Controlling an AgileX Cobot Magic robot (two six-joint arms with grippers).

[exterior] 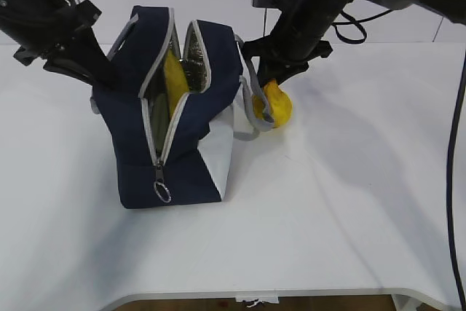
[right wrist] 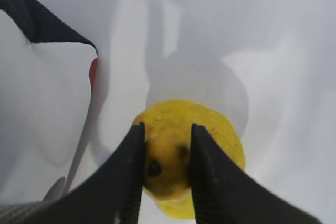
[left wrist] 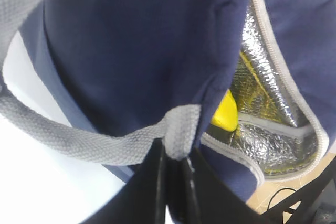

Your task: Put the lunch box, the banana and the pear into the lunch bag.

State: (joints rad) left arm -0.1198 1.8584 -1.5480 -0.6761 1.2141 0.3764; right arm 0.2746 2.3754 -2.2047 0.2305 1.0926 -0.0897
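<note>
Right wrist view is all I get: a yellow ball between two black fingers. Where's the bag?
Observer: The bag stands right beside that pear, on its left in the exterior view, and its top is unzipped.
Operator: Is the banana in it?
Observer: Yes, the banana stands upright inside the opening.
Operator: What's the other arm doing?
Observer: The left gripper is shut on a grey handle on the bag's far side from the pear.
</note>
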